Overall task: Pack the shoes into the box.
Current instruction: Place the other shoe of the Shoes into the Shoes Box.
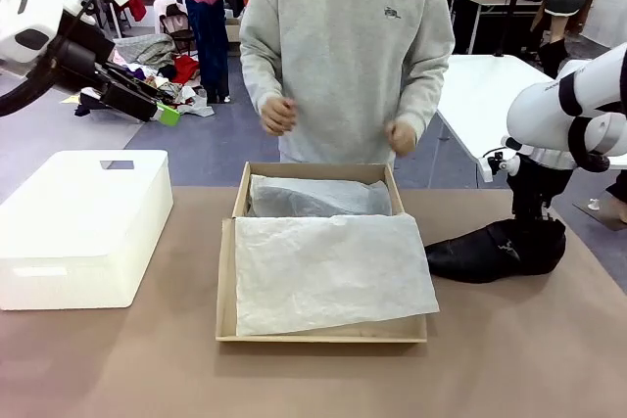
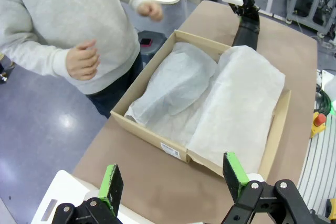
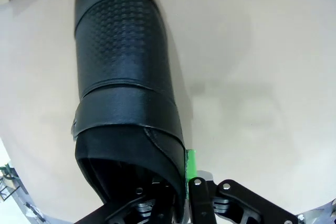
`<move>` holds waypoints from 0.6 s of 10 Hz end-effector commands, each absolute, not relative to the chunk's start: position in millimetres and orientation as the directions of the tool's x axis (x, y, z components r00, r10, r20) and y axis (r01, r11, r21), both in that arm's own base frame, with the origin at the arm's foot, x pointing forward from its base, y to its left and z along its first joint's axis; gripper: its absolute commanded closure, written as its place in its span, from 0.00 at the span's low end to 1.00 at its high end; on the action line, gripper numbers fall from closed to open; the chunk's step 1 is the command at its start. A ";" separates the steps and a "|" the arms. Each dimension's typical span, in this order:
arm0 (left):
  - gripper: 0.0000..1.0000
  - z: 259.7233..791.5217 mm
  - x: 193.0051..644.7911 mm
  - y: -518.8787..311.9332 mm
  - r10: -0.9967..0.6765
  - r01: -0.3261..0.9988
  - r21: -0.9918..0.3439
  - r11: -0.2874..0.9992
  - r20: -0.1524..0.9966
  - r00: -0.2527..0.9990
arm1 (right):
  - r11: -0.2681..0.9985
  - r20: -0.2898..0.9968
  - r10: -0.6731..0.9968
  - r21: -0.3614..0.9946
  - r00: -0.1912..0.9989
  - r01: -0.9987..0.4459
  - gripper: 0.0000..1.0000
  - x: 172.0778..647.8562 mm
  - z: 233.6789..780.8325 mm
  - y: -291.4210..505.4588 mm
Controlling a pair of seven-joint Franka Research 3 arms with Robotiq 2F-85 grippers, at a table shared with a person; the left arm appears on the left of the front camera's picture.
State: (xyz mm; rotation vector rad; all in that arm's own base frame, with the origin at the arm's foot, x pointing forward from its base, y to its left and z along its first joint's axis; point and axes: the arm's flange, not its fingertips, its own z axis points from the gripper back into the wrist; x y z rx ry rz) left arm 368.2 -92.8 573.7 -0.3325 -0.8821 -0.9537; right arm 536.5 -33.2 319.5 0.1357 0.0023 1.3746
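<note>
No words or numbers can be read here. The person's grey sweater point(image 1: 343, 36) has a small dark mark point(image 1: 392, 13) on the chest, but it is too tiny to read. In the left wrist view, the box point(image 2: 139, 129) has a little white sticker point(image 2: 173, 149) on the outside of one wall. There is fine print on it, but it is too small to make out. The white bin point(image 1: 83, 232) has a handle hole in its far wall, and no letters can be told on it.
</note>
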 end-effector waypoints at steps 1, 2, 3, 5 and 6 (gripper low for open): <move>0.00 572.5 369.2 -91.9 -0.563 0.827 0.118 0.550 0.783 0.263 | 0.167 0.125 0.976 0.109 0.180 -0.980 1.00 542.9 322.5 -38.7; 0.00 572.5 369.2 -91.9 -0.563 0.827 0.118 0.550 0.783 0.263 | 0.168 0.134 0.974 0.114 0.183 -0.979 1.00 543.5 323.1 -40.2; 0.00 572.5 369.2 -91.9 -0.563 0.827 0.118 0.550 0.783 0.263 | 0.170 0.135 0.973 0.115 0.185 -0.979 1.00 543.5 323.5 -41.4; 0.00 572.5 369.2 -91.9 -0.563 0.827 0.118 0.550 0.783 0.263 | 0.195 0.152 0.965 0.130 0.214 -0.972 1.00 541.6 337.3 -45.8; 0.00 572.5 369.2 -91.9 -0.563 0.827 0.118 0.550 0.783 0.263 | 0.223 0.164 0.956 0.132 0.243 -0.966 1.00 539.5 359.6 -49.6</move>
